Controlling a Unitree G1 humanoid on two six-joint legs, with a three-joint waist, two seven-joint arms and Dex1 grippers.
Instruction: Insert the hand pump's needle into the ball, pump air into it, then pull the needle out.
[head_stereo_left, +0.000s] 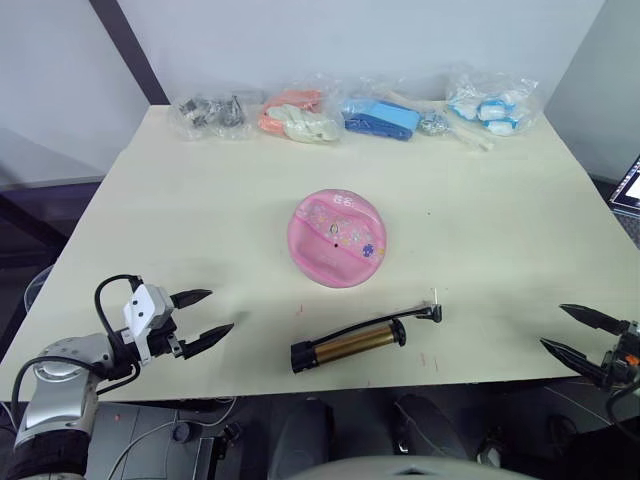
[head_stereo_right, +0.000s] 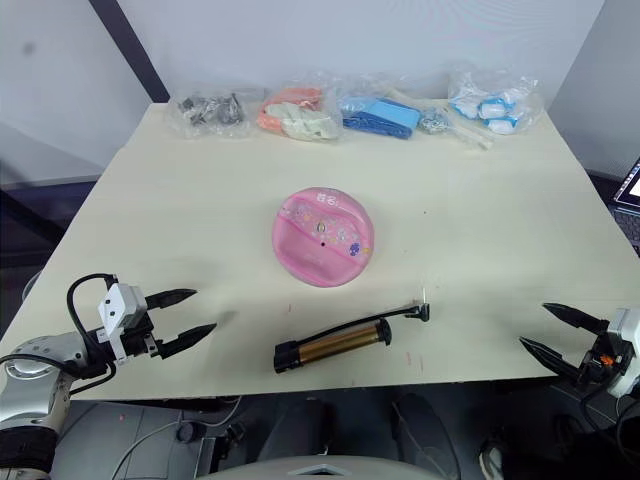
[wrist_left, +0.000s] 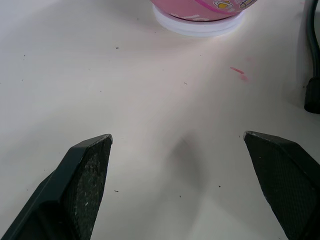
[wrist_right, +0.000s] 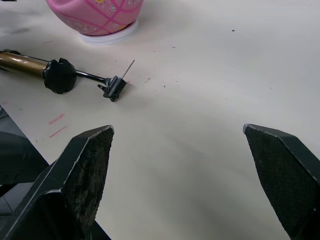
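Observation:
The pink ball (head_stereo_left: 338, 238) rests on a white ring at the table's middle, its small black valve hole facing up. The bronze hand pump (head_stereo_left: 352, 343) lies near the front edge, in front of the ball. Its thin silver needle (wrist_right: 129, 69) sticks out of a black fitting at the pump's right end, pointing away from me. My left gripper (head_stereo_left: 201, 318) hovers open at the front left, well left of the pump. My right gripper (head_stereo_left: 580, 333) is open at the front right corner, apart from the pump. Both hold nothing.
Several clear plastic bags with small parts line the table's far edge: dark pieces (head_stereo_left: 212, 113), orange and white items (head_stereo_left: 295, 115), blue items (head_stereo_left: 381, 117) and blue-white items (head_stereo_left: 492, 104). A screen's corner (head_stereo_left: 628, 187) shows at the right.

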